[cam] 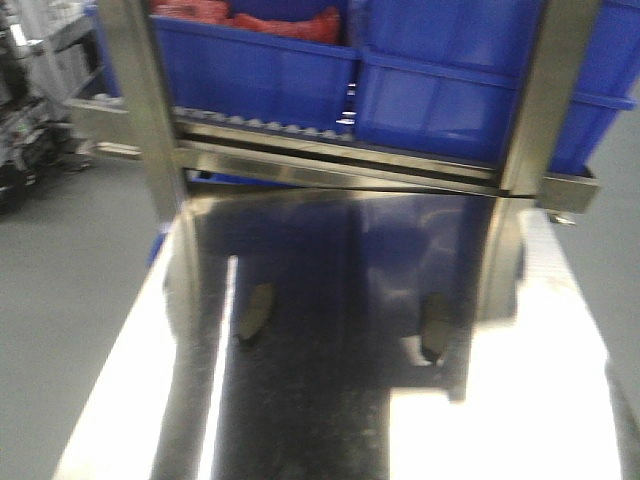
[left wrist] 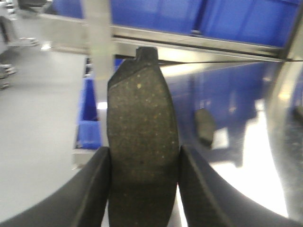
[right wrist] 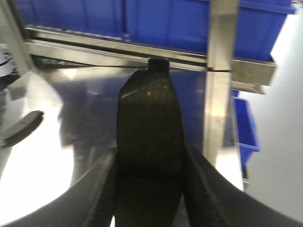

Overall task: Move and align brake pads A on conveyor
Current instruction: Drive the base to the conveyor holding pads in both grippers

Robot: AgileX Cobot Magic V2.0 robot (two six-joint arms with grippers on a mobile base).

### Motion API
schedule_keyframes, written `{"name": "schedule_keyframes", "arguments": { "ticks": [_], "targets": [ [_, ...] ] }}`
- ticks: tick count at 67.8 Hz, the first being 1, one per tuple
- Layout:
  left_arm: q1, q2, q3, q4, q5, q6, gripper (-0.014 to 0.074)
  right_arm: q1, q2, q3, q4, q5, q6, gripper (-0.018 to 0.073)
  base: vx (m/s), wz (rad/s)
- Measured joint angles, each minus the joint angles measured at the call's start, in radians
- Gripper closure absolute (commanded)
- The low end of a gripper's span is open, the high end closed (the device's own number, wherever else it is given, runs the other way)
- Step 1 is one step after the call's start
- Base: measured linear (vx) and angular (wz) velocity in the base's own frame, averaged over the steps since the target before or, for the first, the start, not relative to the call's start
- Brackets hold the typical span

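Above the shiny desk, the left hand pinches one pad and the right hand pinches a second pad. A third pad and a fourth pad lie well apart on the desk. No belt shows, so placing and aligning all four seems left to do.

Front view: soft all over — motion blur smears the blue bins.
Counter: mirror-bright, white glare blown out along both sides, dark reflection down the middle.
Left wrist view: left-held pad is fairly sharp — background hazy.
Right wrist view: right-held pad is dark, underlit; glare lower left.
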Motion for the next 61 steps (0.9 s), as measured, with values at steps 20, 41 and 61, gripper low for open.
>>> {"name": "schedule_keyframes", "arguments": {
  "ticks": [20, 41, 61],
  "targets": [
    [0.0, 0.0, 0.0, 0.0, 0.0, 0.0, 0.0602, 0.0, 0.0, 0.0, 0.0, 0.0, 0.0, 0.0566, -0.14, 0.82],
    [0.0, 0.0, 0.0, 0.001, -0.001, 0.0, 0.0602, 0.0, 0.0, 0.0, 0.0, 0.001, 0.0, 0.0566, -0.19, 0.91],
    [0.0, 0.0, 0.0, 0.001, -0.001, 0.0, 0.0602, 0.0, 0.0, 0.0, 0.0, 0.0, 0.0, 0.0566, -0.22, 0.8]
  ]
}}
